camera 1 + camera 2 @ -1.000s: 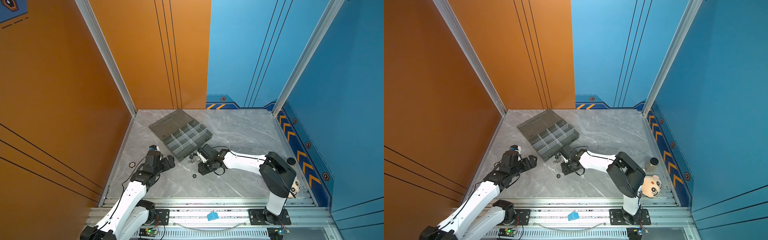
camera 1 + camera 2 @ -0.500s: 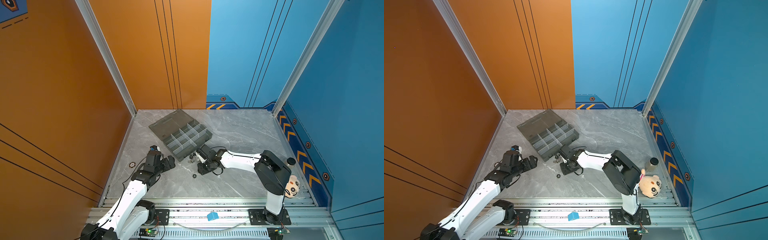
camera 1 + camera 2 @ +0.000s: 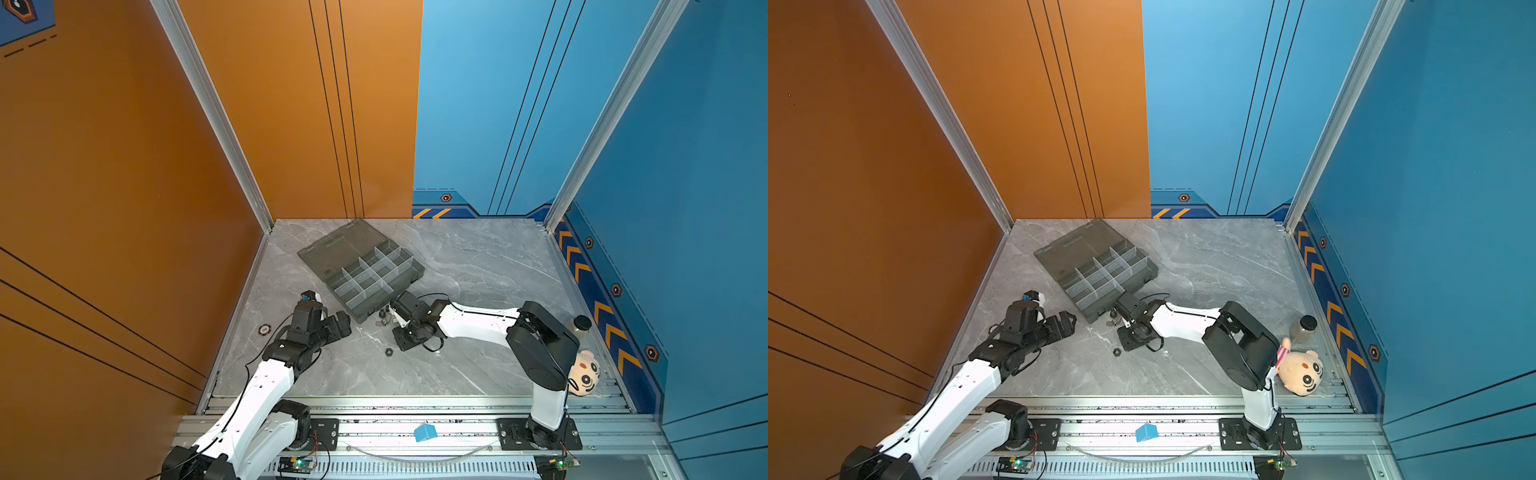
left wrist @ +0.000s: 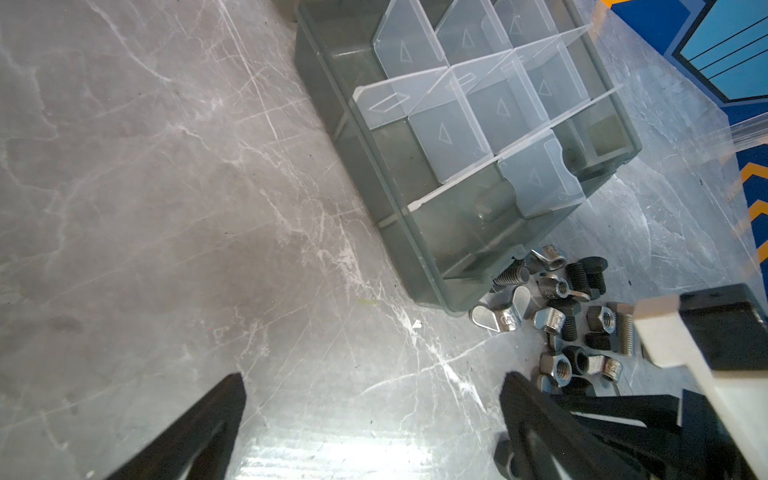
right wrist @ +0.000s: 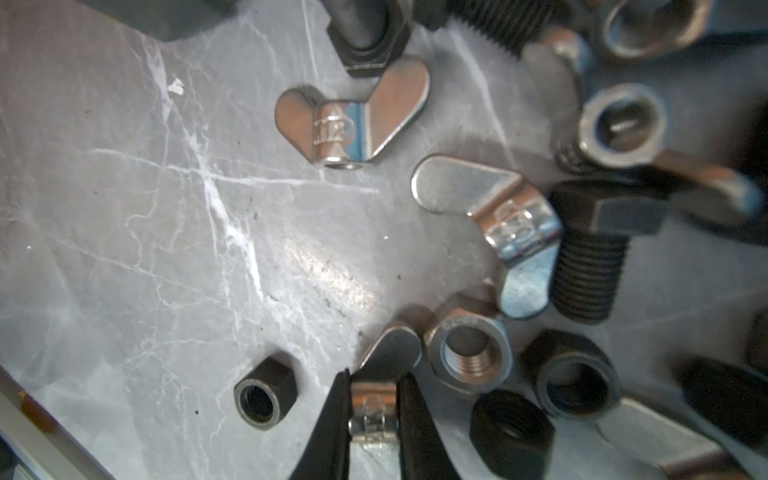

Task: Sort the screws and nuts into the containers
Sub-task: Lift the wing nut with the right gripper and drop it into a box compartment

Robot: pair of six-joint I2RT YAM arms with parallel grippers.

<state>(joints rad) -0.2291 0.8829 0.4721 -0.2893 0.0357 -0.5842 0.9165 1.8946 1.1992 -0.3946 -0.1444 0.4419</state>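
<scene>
- Sorting is barely starting, by my reading: the box (image 3: 361,270) is lying open on the table (image 3: 478,266), and every compartment showing in the left wrist view is looking empty.
- The pile (image 4: 561,316) of screws and nuts is sitting on the table, right against the box's near corner. One black nut (image 3: 389,352) is lying apart from it.
- The right claw (image 5: 376,382) is pinching a silver wing nut (image 5: 392,345) at the pile's edge, with fingers pressing both sides of its barrel. I cannot tell whether it is clearing the table.
- The left claw (image 4: 374,390) is hanging spread wide over bare table beside the box, gripping nothing.
- The whole pile is waiting to be sorted.
- The held nut's lower part is running off the frame edge, and frosted dividers are screening some compartment floors. In both top views the pile is showing too small to count.
</scene>
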